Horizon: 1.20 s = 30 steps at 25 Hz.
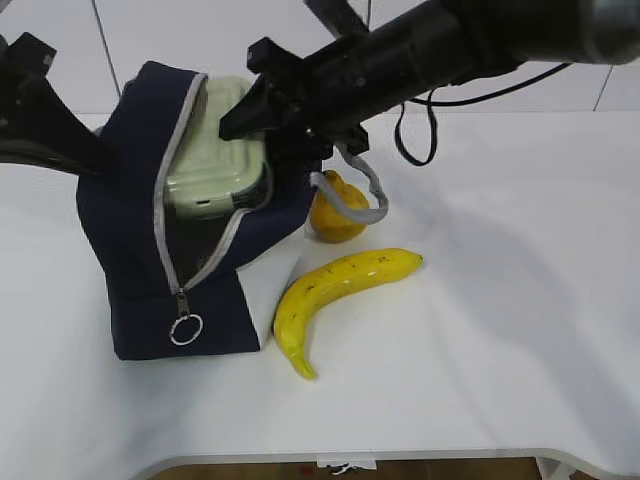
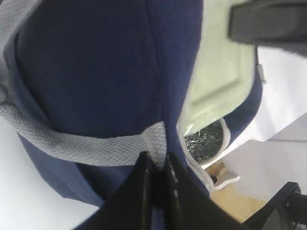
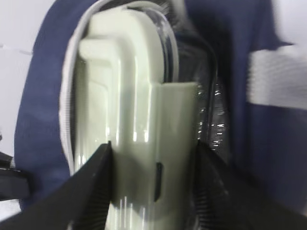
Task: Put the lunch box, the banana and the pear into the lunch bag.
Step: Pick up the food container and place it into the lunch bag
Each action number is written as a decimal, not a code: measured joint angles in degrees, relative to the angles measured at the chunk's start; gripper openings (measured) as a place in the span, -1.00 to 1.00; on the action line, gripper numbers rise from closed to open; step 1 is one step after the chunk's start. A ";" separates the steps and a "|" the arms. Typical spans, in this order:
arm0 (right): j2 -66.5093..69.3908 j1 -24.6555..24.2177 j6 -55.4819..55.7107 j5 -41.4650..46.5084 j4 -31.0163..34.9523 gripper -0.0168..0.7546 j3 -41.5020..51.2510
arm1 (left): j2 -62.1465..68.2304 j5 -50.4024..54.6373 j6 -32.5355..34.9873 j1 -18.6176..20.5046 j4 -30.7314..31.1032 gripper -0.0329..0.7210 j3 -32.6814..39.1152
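White desk [image 1: 500,330], white tiled wall [image 1: 200,40] behind. Right claw [image 3: 152,158] clamps lunch box [image 1: 215,150] in lunch bag [image 1: 130,230]. Left claw [image 2: 157,165] pinched closed on bag fabric.

My right arm [image 1: 440,45] is a thick black tube. It looks smooth and a bit shiny up near the top corner. A thin black cable [image 1: 420,135] hangs under it in a loop. Near the end the arm gets blocky, with black square parts and sharp corners. My right tool [image 3: 153,182] has two black fingers [image 3: 91,187], and their inside faces have little ridges. My left arm [image 1: 35,110] is black too, with a bumpy, boxy shape. My left tool [image 2: 156,184] has two thin black fingers [image 2: 139,191] with flat, plain sides that come to narrow tips.
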 joint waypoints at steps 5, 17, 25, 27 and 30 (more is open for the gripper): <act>3.92 1.77 0.00 0.10 3.13 -0.01 -0.54 | 0.00 0.00 0.46 0.00 -0.68 -0.89 0.00; 12.52 1.99 0.03 -1.85 9.08 -0.01 -2.42 | 0.00 -1.07 0.70 0.00 2.03 -0.89 0.00; 18.44 1.99 0.03 -2.68 10.71 -0.01 -7.20 | 0.00 -0.75 0.79 0.00 4.24 -0.89 0.00; 19.51 1.99 0.27 -2.68 10.98 -0.01 -8.03 | 0.00 -0.66 0.79 0.00 4.37 -0.89 0.00; 21.03 1.99 0.27 -2.56 11.38 -0.01 -8.59 | 0.00 -0.53 0.79 0.00 4.63 -0.89 0.00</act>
